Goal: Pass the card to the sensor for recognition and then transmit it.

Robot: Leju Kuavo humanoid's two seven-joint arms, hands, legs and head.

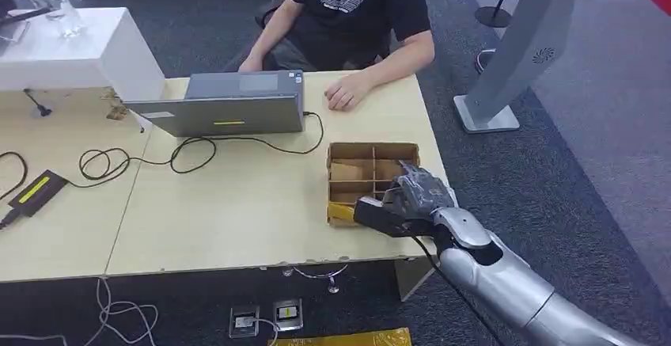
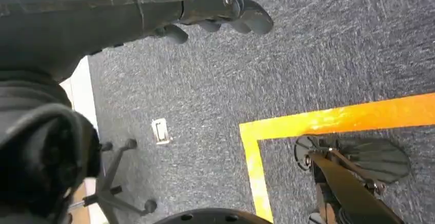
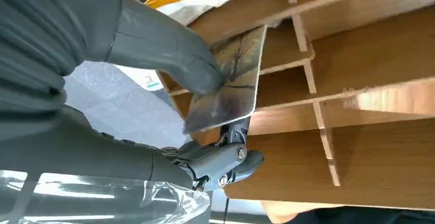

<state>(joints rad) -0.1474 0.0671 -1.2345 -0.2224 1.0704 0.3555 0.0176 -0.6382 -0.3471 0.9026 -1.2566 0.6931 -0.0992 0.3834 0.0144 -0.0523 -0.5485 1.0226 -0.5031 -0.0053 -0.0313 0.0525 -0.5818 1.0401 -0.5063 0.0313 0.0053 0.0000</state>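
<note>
My right hand [image 1: 415,195] hovers over the near right part of a wooden divided box [image 1: 372,153] on the table. Up close, its thumb [image 3: 164,49] presses a picture card [image 3: 233,80] against the darker fingers [image 3: 225,160] behind it, so the card is pinched and lifted just above the box's wooden dividers [image 3: 318,106]. A yellow-orange package sits at the near left corner of the box. My left hand [image 2: 220,11] hangs over the carpet with its fingers loosely apart and nothing in them.
A person sits behind the table with a hand [image 1: 344,93] resting near a grey laptop [image 1: 229,104]. Black cables [image 1: 158,156] and a power brick [image 1: 36,190] lie to the left. A grey stand base [image 1: 487,112] is on the carpet to the right. An office chair base [image 2: 118,183] and yellow floor tape [image 2: 328,121] are below.
</note>
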